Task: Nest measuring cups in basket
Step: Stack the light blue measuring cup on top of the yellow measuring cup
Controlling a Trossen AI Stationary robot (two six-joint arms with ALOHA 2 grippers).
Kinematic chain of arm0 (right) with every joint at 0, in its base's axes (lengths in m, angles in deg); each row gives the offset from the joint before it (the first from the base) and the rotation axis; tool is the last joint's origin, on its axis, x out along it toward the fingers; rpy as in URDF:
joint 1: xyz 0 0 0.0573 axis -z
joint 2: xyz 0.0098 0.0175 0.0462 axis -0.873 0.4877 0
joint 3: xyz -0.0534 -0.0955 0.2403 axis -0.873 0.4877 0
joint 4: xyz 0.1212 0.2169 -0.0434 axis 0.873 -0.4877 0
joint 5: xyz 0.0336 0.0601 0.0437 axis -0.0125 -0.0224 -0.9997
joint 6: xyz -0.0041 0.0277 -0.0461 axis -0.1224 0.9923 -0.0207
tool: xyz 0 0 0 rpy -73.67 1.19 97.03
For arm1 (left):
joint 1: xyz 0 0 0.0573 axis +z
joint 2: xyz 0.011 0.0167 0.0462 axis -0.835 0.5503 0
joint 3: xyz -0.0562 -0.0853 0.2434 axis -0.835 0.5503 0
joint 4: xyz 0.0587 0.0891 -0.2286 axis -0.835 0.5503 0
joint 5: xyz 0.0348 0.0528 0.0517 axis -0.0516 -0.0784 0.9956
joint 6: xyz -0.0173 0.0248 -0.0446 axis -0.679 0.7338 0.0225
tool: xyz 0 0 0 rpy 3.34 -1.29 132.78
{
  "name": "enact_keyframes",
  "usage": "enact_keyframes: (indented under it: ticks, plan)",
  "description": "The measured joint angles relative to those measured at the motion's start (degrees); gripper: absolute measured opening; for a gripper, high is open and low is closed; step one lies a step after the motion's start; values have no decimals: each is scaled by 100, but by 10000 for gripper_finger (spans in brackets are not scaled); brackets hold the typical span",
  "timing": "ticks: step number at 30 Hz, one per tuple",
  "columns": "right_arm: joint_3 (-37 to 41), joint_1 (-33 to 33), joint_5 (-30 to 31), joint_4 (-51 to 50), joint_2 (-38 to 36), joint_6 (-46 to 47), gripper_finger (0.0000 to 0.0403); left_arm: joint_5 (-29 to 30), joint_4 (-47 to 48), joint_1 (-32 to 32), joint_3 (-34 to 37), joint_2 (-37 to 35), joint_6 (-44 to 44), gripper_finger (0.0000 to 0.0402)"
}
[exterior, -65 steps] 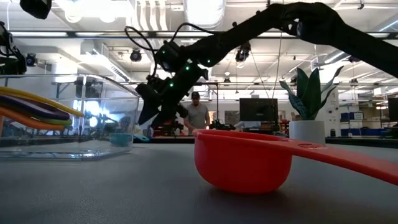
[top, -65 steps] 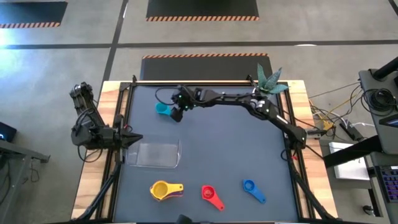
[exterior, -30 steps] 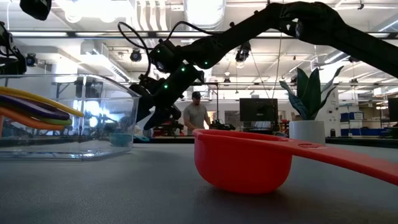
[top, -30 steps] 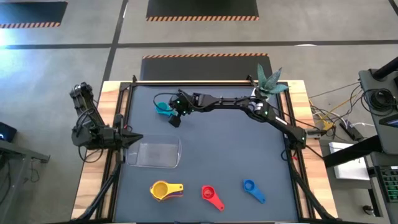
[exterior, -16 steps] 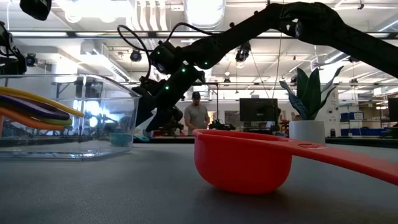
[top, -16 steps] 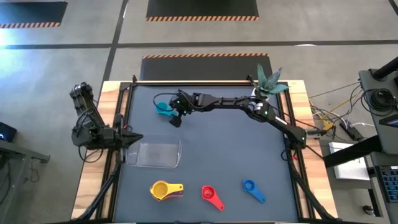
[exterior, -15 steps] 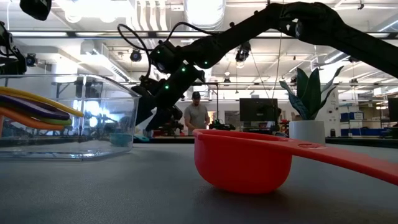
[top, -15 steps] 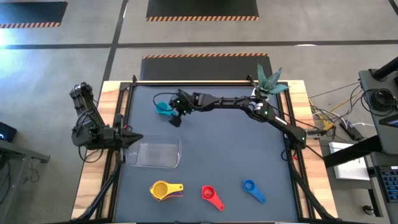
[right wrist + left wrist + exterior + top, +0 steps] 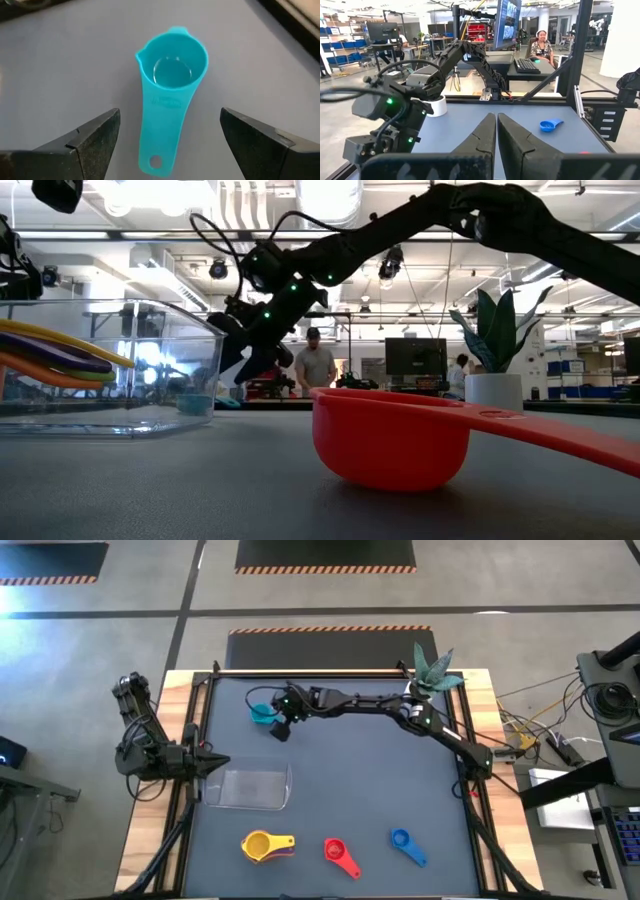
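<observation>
Taking the basket (image 9: 255, 787) as the landmark: on its near side three loose cups lie in a row along the table's front edge. The yellow cup (image 9: 261, 844) sits closest to the basket, stacked on what looks like a purple one, then the red cup (image 9: 337, 851), then the blue cup (image 9: 403, 841) furthest off to the right. The basket looks empty from above.

Touching or just beside the basket's left edge is the left gripper (image 9: 207, 764), its fingers pressed together with nothing between them; that arm is waiting.

Beyond the basket, towards the back of the table, lies the cyan cup (image 9: 170, 85), bowl up with its handle pointing back toward the right gripper (image 9: 283, 720). This gripper hangs right over the cup with its fingers (image 9: 90, 137) spread wide, though not fully, one on either side of the handle, holding nothing yet.

The step in hand looks like picking up the cyan cup. The next move calls for lowering around the handle, closing on it, then carrying it back to the basket.
</observation>
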Motion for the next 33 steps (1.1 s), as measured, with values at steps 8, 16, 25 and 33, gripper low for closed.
enact_keyframes:
  ticks: [8,16,25,33]
  plan:
    - [38,-7,-7,26,263,-126,329,0,2,0,0,0,-15,0]
    - [-26,-4,168,70,474,-148,329,0,2,1,0,-1,-2,0]
    - [-23,9,444,30,474,-214,309,0,3,0,0,-1,20,0]
    - [-23,-6,433,24,479,-600,187,0,2,1,0,-2,20,0]
